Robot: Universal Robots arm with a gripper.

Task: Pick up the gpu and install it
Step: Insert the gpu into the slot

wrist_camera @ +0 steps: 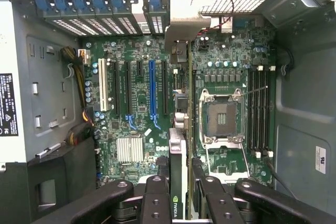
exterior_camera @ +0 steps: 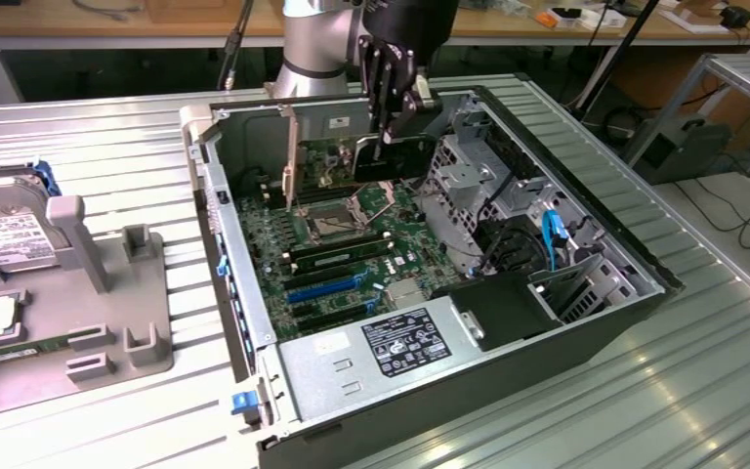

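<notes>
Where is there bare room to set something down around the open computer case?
Bare slatted table lies beside the case on the exterior view's right, and behind the grey tray on its left. Inside the case it is crowded: the gripper holds the gpu over the motherboard.

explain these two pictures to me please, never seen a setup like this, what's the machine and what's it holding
The machine is a robot arm ending in a pincer. One picture comes from a camera standing off to the side. The other comes from a camera on the arm's wrist, looking down past the pincer's fingers. On the slatted metal table lies an open computer case, its motherboard exposed. On the exterior view's left sits a grey tray with a hard drive. The pincer is shut on a gpu, held edge-on over the motherboard.
</notes>
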